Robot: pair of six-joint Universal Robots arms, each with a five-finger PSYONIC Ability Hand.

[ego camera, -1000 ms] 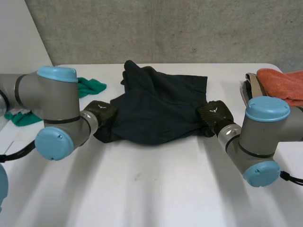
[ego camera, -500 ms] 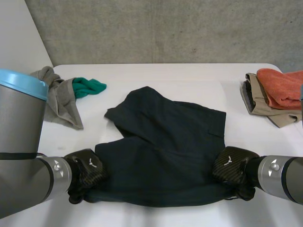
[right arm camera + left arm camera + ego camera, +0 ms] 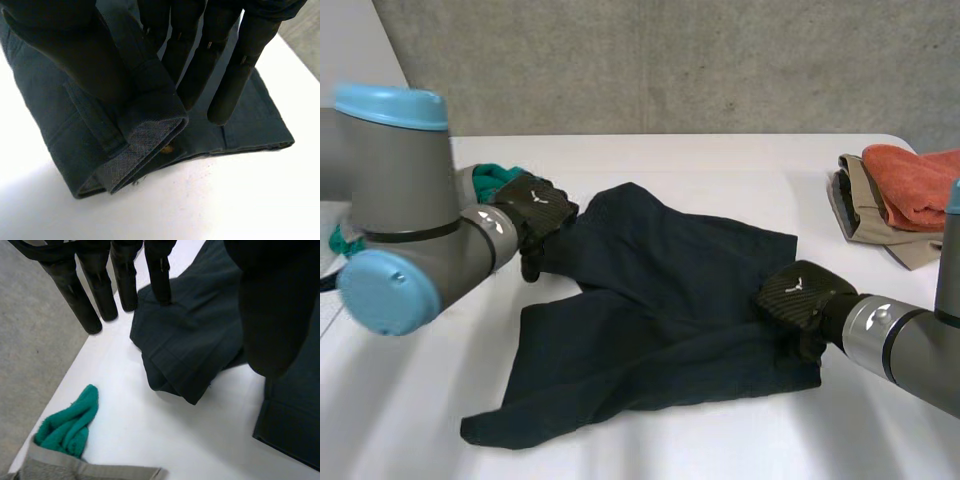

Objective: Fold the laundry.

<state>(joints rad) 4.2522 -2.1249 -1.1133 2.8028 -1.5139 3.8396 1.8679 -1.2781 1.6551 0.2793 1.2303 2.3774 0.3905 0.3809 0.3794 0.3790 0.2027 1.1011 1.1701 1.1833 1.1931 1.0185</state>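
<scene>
where the head view looks down on the white table (image 3: 720, 160), the dark garment (image 3: 670, 300) lies spread and rumpled in the middle. the left hand (image 3: 535, 212) sits at its far left corner, the right hand (image 3: 798, 298) on its right edge; a green cloth (image 3: 505, 178) peeks out behind the left arm, and a folded stack (image 3: 910, 190) waits at the table's right end. in the left wrist view the fingers (image 3: 100, 295) are straight and spread, thumb apart, holding nothing, with a doubled-over corner of the dark garment (image 3: 190, 340) lying under the fingertips. in the right wrist view a lined band of the dark garment (image 3: 150, 117) runs up between thumb and fingers (image 3: 220, 60) and seems pinched there. the risk: with only one side held, any pull by the right hand would drag the cloth askew and bunch the loose corner, spoiling the fold.
</scene>
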